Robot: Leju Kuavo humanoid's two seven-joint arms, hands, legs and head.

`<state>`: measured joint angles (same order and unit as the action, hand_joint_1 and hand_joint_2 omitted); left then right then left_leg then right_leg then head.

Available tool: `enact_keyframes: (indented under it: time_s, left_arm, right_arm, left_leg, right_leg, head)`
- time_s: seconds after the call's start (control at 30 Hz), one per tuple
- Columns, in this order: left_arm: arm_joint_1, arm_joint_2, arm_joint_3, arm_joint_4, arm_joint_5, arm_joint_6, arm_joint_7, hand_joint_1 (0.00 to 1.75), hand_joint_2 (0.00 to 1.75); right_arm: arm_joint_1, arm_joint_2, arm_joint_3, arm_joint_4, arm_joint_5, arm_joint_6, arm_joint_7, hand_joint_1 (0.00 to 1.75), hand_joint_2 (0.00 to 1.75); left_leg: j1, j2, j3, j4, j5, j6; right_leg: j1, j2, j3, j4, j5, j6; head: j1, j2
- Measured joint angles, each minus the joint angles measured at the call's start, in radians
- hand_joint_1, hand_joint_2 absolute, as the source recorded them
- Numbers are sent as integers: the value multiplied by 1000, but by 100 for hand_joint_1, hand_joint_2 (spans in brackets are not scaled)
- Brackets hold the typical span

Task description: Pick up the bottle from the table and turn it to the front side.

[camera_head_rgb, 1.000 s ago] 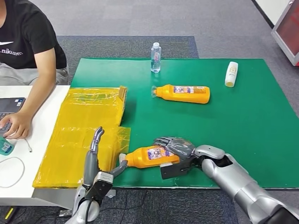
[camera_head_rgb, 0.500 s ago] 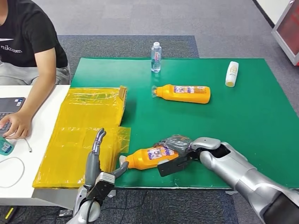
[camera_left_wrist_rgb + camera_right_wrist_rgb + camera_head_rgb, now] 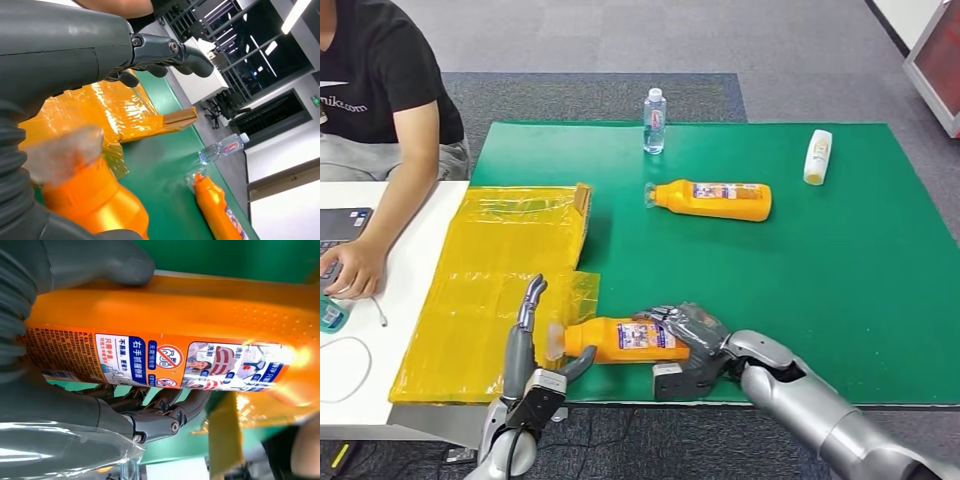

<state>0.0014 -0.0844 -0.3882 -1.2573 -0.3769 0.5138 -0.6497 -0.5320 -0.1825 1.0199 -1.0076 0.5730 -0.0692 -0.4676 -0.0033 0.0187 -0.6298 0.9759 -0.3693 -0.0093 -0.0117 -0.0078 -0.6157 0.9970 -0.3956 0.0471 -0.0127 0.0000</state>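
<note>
Orange plastic bottle (image 3: 629, 340), long-bodied with a clear cap and a printed label: it lies on its side near the front edge of the green mat (image 3: 788, 290), cap end pointing toward the yellow plastic sheeting (image 3: 493, 280). The right hand (image 3: 690, 345) grips its base end; in the right wrist view the thumb lies on one side of the body (image 3: 170, 305) and the darker fingers (image 3: 166, 412) curl around the opposite side, so the grasp reads as secured. Whether the bottle has cleared the mat cannot be told. The left hand (image 3: 527, 375) stands upright just beside the cap end, fingers apart and holding nothing (its thumb is close to the neck; contact cannot be confirmed).

Task status, as a judgement: grasp achieved; lift and rotation to the front side remain. The label currently faces up, toward the head camera.

Surface and room: the mat covers a low table on grey carpet. A second orange bottle (image 3: 712, 200) lies on its side mid-mat, a small clear water bottle (image 3: 653, 122) stands at the far edge, and a white bottle (image 3: 816, 158) lies toward the far right. A person in a black shirt (image 3: 376, 90) sits at an adjoining white table (image 3: 418, 250), one hand at a keyboard.
</note>
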Motion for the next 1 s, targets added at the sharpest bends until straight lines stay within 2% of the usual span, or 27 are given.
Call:
enact_keyframes:
  time_s: [0.17, 0.33, 0.5, 0.8, 1.0]
  left_arm:
    - [2, -2, 0, -20, 0, 2, -1, 0, 175]
    - [7, -8, -1, -63, 0, 17, -4, 0, 175]
    - [26, -9, -8, -93, -2, 35, -17, 0, 175]
    - [55, 0, -38, -180, 12, 47, -33, 0, 175]
    - [58, 11, -50, -225, 69, -5, -33, 0, 175]
  right_arm:
    - [108, 30, -112, -74, -48, -52, -59, 175, 175]
    - [232, 99, -266, -172, -164, -104, -107, 175, 175]
    - [301, 161, -372, -224, -214, -123, -129, 175, 175]
    - [334, 205, -456, -233, -216, -154, -139, 175, 175]
    - [336, 226, -461, -223, -157, -178, -153, 175, 175]
  left_leg:
    - [0, -1, -2, 0, 0, 0]
    - [0, -1, -3, 0, -1, 0]
    - [0, -1, -4, 0, -1, 0]
    - [0, -1, -4, 0, -1, 0]
    - [0, -1, -4, 0, -1, -1]
  right_leg:
    - [0, -1, -1, 0, 0, 0]
    - [0, -1, -3, 0, -1, 0]
    - [0, -1, -4, 0, -1, 0]
    - [0, -1, -4, 0, -1, 0]
    - [0, -1, -5, 0, -1, 0]
  head:
    - [0, 0]
    - [0, 0]
    - [0, 0]
    - [0, 0]
    - [0, 0]
